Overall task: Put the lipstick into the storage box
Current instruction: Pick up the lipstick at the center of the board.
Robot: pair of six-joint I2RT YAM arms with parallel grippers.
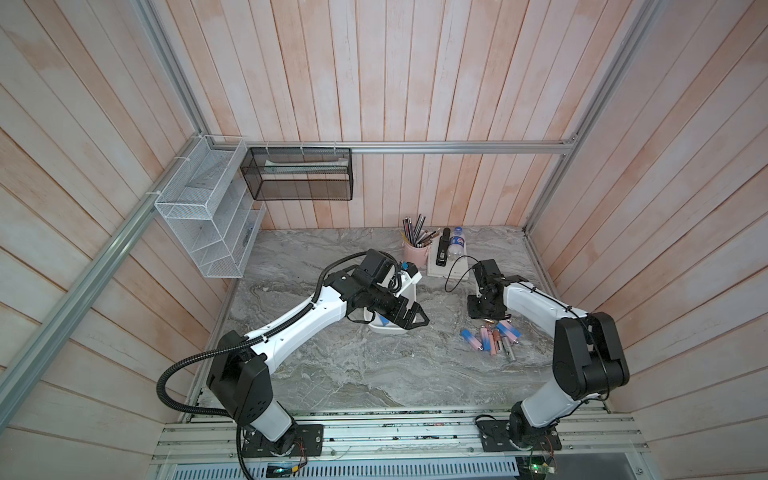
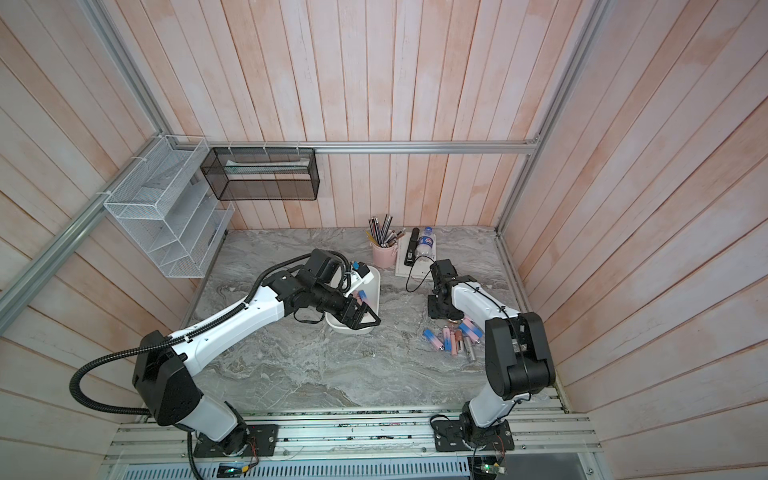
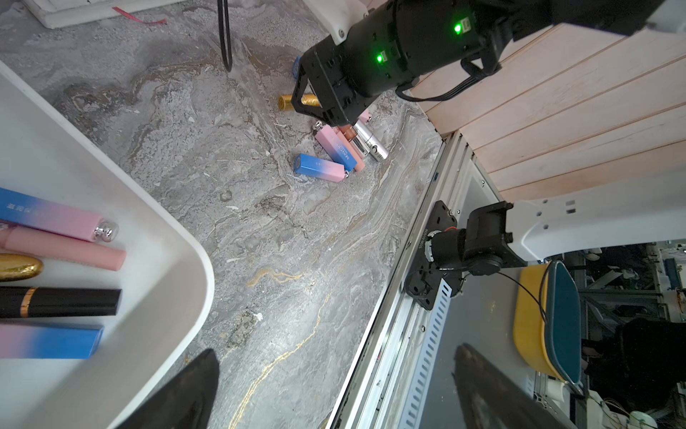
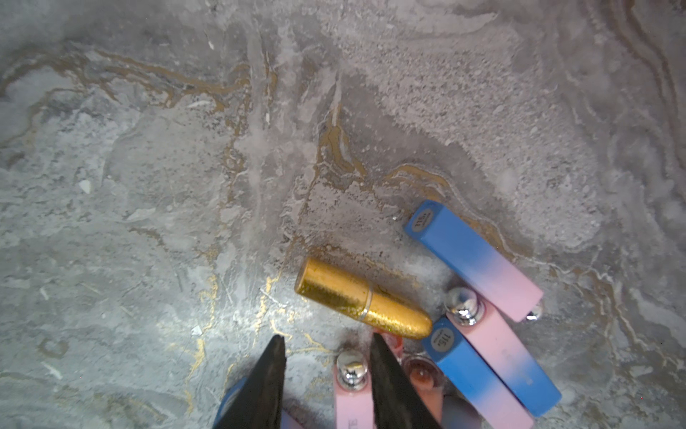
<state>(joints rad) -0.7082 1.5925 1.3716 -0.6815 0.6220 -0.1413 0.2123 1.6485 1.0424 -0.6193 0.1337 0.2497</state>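
The storage box (image 1: 388,330) (image 2: 376,286), a shallow white tub, sits left of the table's middle. It holds several lipsticks, among them a black one (image 3: 59,301) and a pink one (image 3: 63,247). My left gripper (image 1: 417,320) (image 3: 334,351) hovers wide open and empty over the box's near end. More lipsticks lie in a pile (image 1: 492,338) (image 2: 453,338) at the right. My right gripper (image 1: 488,318) (image 4: 327,337) points down at that pile, partly open. A pink lipstick with a silver cap (image 4: 350,390) lies between its fingers, beside one finger and apart from the other. A gold lipstick (image 4: 362,299) lies just beyond the tips.
A pink pen cup (image 1: 415,249), a water bottle (image 1: 457,243) and a black stapler (image 1: 442,249) on a white pad stand at the back. A white wire basket (image 1: 203,208) and a black mesh basket (image 1: 299,174) hang on the walls. A loose cable (image 1: 451,278) loops by the right wrist.
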